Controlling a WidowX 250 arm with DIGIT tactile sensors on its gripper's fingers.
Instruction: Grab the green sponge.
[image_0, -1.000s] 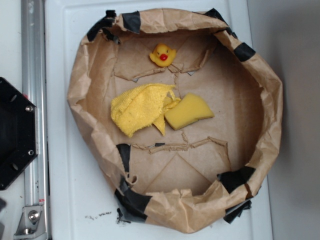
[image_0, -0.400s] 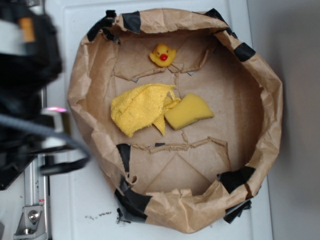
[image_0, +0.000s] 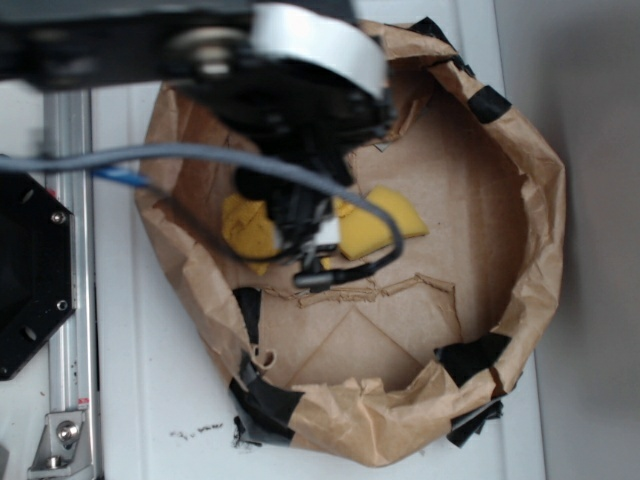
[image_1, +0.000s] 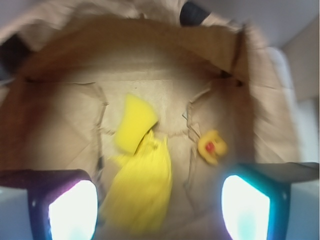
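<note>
On the left of the exterior view the yellow cloth (image_0: 248, 226) lies on the floor of the brown paper basin (image_0: 530, 170), and the arm hides most of it. Just to its right lies the green sponge (image_0: 375, 222), which looks yellow here; its left end is under the arm and meets a corner of the cloth. In the wrist view the sponge (image_1: 134, 123) is a smooth wedge a little left of centre, and the cloth (image_1: 142, 187) spreads out from it toward the camera. The rubber duck (image_1: 212, 147) sits apart, further to the right.

The gripper (image_1: 159, 205) is open: its two fingers stand wide at the bottom corners of the wrist view, with nothing between them. It hangs above the basin and does not touch anything yet.

The main risk, I think, is taking the wrong thing. The cloth and the sponge have nearly the same colour and they touch, and the gap of the gripper is now more over the cloth than over the sponge. If it comes down here, it could pinch the cloth, or catch both together. A finger could also land on the sloped top of the sponge and push it away. The wrist view is blurred, so the exact alignment is difficult to judge.
</note>
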